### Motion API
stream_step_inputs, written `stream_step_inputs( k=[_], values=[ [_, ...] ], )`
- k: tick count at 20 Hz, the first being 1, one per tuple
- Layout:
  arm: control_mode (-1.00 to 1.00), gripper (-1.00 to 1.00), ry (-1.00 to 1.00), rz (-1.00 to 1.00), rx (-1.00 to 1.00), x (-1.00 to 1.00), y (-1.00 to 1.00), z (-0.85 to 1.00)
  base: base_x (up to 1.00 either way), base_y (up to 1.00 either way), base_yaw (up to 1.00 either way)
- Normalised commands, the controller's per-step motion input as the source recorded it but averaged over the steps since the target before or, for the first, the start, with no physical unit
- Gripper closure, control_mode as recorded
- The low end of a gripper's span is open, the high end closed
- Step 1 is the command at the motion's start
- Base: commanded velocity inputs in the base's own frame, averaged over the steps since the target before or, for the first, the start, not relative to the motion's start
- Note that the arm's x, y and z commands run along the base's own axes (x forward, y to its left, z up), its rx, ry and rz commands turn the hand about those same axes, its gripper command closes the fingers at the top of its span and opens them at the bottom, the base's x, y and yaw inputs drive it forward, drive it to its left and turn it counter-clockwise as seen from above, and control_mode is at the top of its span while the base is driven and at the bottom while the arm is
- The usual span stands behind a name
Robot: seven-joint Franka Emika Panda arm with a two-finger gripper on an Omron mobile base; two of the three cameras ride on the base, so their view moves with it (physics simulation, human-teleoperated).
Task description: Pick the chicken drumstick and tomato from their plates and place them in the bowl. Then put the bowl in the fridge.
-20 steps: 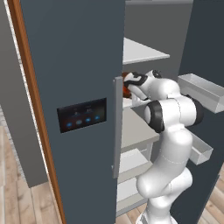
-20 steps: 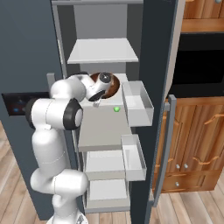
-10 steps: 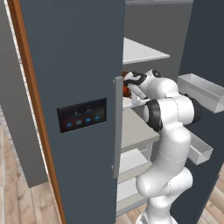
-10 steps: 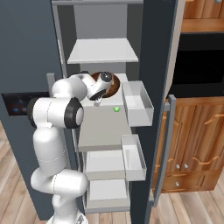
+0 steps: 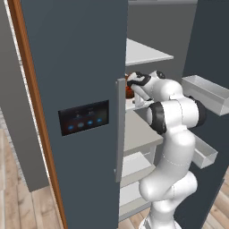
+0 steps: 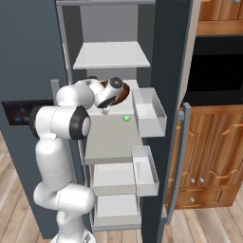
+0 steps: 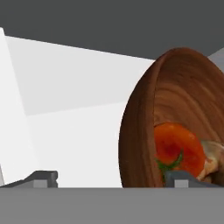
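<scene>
Reddish-brown wooden bowl [image 7: 144,127] on white fridge [image 6: 33,52] shelf [image 6: 114,130], holding tomato [image 7: 177,146] and chicken drumstick [image 7: 212,157]; gripper [image 7: 111,178] jaws wide apart astride its rim, gripping nothing.

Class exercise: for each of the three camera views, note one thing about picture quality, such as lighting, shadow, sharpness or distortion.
Left base view: flat, even light; the fridge door has no glare. Right base view: soft and low in resolution, with jagged edges; no shadow shows under the bowl. Hand view: the bowl looms large and stretched by closeness, its wood grain slightly soft; the tomato is evenly lit.
</scene>
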Motion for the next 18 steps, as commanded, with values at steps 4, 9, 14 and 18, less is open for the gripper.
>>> stream_step_inputs(
  k=[4, 9, 14, 18],
  values=[
    [-1.00, -1.00, -0.01, 0.00, 0.00, -0.04, 0.00, 0.12, 0.00, 0.00, 0.00],
    [-1.00, -1.00, -0.01, 0.02, 0.00, -0.14, 0.01, 0.27, 0.00, 0.00, 0.00],
    [-1.00, -1.00, -0.07, 0.07, 0.00, -0.44, 0.00, 0.12, 0.00, 0.00, 0.00],
    [-1.00, -1.00, -0.02, 0.04, -0.01, -0.46, 0.00, 0.17, 0.00, 0.00, 0.00]
  ],
)
